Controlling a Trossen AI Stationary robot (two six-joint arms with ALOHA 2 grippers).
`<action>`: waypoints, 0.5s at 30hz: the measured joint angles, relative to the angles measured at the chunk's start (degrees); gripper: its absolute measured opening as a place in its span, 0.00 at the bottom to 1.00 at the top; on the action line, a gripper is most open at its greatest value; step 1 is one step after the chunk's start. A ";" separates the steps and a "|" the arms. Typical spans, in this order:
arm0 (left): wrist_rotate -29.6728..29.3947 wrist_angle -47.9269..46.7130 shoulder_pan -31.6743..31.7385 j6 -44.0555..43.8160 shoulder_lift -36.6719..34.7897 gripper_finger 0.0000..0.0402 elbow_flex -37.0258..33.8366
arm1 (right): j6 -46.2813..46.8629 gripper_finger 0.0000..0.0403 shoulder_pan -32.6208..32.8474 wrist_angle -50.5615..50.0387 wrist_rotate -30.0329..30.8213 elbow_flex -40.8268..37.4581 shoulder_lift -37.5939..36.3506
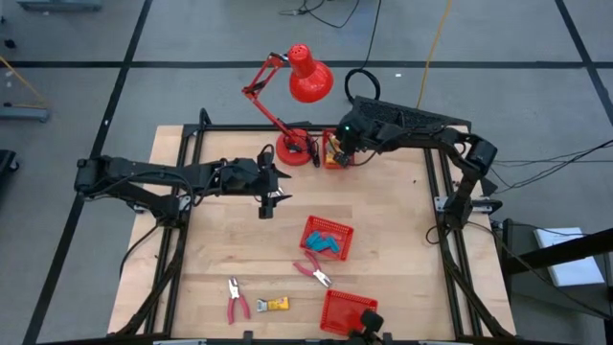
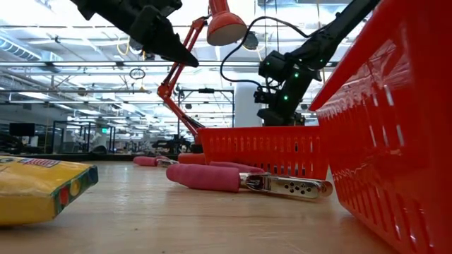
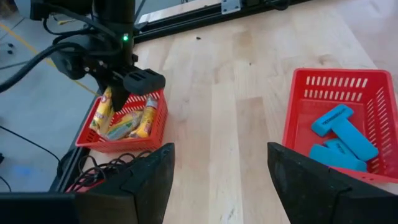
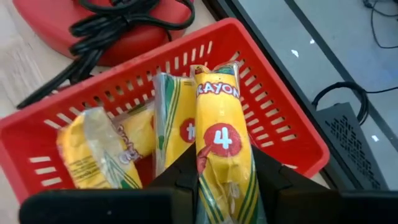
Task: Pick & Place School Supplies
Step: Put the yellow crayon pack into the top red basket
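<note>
While the right gripper [image 4: 225, 186] pinches a yellow crayon pack [image 4: 224, 149] above the far red basket [image 4: 292, 134], releasing off-centre could drop it onto the rim; the left gripper [image 3: 217, 180] waits spread over the table.

crayon pack [image 4: 222, 155] | reads "CRAYON", "4" | other packs: illegible

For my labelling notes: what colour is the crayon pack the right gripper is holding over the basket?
Yellow with green stripes and a red circle bearing "4": the crayon pack, clearest in the right wrist view.
</note>
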 joint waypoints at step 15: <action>0.14 0.22 -0.02 0.84 -0.01 0.64 0.02 | 2.50 0.65 0.48 1.78 0.01 0.00 -0.37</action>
